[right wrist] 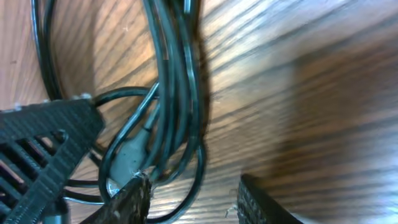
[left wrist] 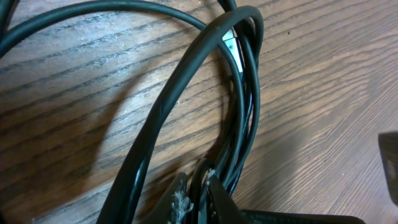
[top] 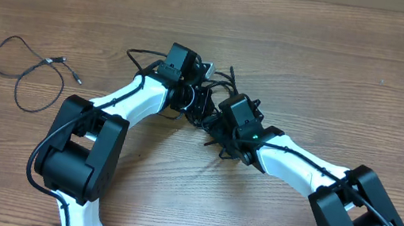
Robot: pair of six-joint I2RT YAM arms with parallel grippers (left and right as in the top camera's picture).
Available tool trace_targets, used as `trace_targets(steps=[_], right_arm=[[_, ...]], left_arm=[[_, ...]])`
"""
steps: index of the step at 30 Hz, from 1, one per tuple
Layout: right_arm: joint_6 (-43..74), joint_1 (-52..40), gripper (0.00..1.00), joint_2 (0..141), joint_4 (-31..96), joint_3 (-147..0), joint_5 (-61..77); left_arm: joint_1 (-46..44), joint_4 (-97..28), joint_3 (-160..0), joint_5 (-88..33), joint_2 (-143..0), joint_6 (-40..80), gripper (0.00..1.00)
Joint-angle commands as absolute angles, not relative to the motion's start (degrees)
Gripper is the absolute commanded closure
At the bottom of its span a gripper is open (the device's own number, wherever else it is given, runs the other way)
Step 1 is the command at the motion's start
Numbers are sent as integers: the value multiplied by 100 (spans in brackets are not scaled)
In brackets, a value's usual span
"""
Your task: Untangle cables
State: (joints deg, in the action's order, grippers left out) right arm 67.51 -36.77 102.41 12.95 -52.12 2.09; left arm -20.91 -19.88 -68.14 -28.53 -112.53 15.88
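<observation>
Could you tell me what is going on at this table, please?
Both arms meet mid-table over the tangled cables. The left gripper looks pinched on a strand of the bundle, while the right gripper sits open beside it. One separate cable lies loose on the table on the left arm's side, apart from the knot.

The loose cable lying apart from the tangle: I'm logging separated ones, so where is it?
Overhead view: the loose cable lies alone on the left side of the table, beyond the left arm, well away from the central tangle.
</observation>
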Motion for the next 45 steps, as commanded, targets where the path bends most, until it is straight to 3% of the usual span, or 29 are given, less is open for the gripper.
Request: trace_targets(steps=[1, 9, 13, 16, 26, 27, 35, 45], right_arm=[[6775, -3693, 59, 10429, 1267, -5170, 368], [7076, -3693, 76, 10678, 1205, -5170, 915], [7074, -3691, 74, 10678, 1205, -5170, 1345], [7072, -3658, 96, 10678, 1251, -5170, 1319], [7076, -3658, 96, 10678, 1219, -5170, 1347], [7299, -3658, 88, 10678, 1170, -5170, 1463], [8337, -3660, 73, 10678, 1059, -5170, 1649], [9378, -3675, 81, 10678, 1048, -5170, 1273]], left_arm=[[-2104, -1955, -6862, -2963, -11314, 1455, 87], [-2104, -1944, -6862, -2965, -11314, 1457, 87], [-2104, -1931, -6862, -2965, -11314, 1457, 87], [-2104, -1920, -6862, -2965, -11314, 1457, 87], [-2102, -1918, -6862, -2965, -11314, 1457, 87], [-2104, -1918, -6862, -2965, -11314, 1457, 87], [-2104, -1916, -6862, -2965, -11314, 1459, 86], [-2104, -1894, -6862, -3009, -11314, 1463, 87]])
